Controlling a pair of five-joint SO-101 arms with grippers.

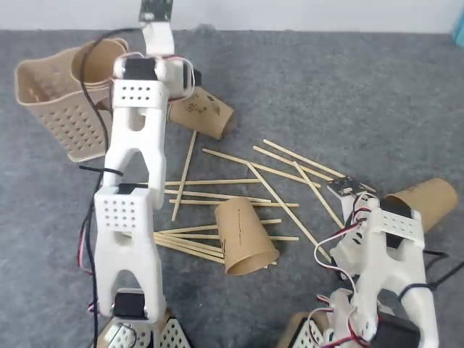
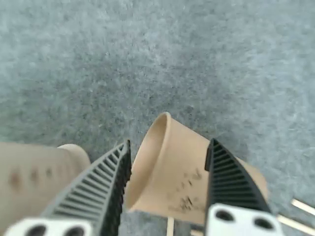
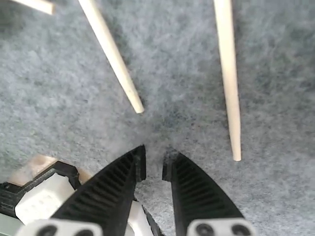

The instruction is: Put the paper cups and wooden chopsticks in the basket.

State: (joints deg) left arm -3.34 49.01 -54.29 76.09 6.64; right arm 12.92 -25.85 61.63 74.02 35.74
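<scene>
**Paper cups.** One cup (image 1: 201, 112) lies on its side on the far left of the surface (image 1: 348, 80), just right of the basket. It sits below the jaws of the left gripper (image 2: 170, 145), which are partly open. A second cup (image 1: 100, 55) rests in the basket's mouth. A third cup (image 1: 243, 235) lies on its side mid-surface, on top of several chopsticks. A fourth cup (image 1: 429, 200) lies at the right edge, just beside the right arm.

**Wooden chopsticks** (image 1: 239, 181). They are scattered loose and crossing over the middle of the surface, between the two arms.

**Basket** (image 1: 58, 105). Beige and perforated, it stands tilted at the far left.

**Right gripper** (image 3: 155, 160). It is low over the grey surface with its jaws drawn almost together and holding nothing. Two chopstick ends (image 3: 113, 59) lie just beyond them.
</scene>
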